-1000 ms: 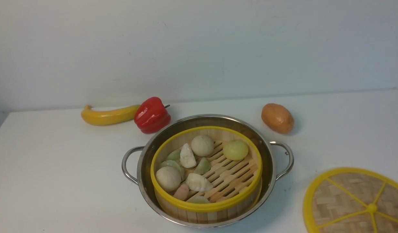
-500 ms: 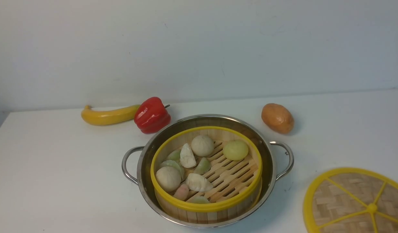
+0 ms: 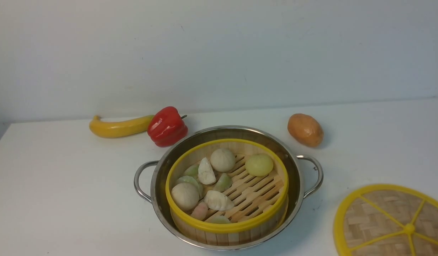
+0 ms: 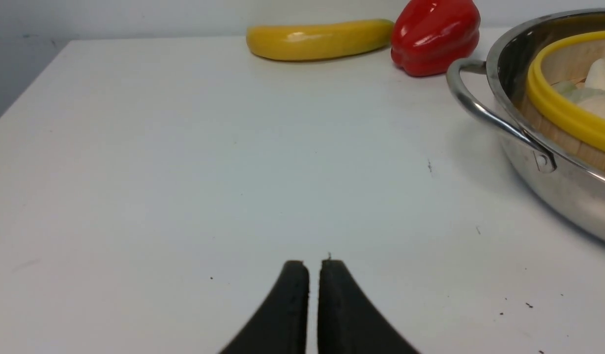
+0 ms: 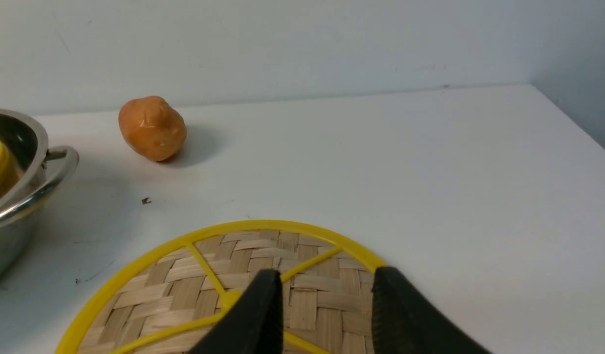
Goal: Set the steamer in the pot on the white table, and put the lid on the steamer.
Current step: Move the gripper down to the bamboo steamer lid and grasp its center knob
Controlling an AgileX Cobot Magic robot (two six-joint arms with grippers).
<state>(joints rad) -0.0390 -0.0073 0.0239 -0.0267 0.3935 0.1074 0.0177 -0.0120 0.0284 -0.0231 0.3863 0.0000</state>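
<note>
My left hand (image 4: 314,268), fingers together and empty, hovers over open white desk (image 4: 159,147). My right hand (image 5: 327,290), fingers apart, hangs above the flat woven-bamboo lid with yellow rim (image 5: 302,255), well apart from the pot. Centre: round yellow-rimmed bamboo steamer (image 3: 226,227) seated inside the wide steel pot (image 3: 293,167). Near the back edge: red pepper (image 3: 167,126), yellow banana (image 3: 119,128), brown potato (image 3: 305,129).

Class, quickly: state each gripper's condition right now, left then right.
Left gripper: shut, holding nothing.
Right gripper: open above the lid, not gripping it.
</note>
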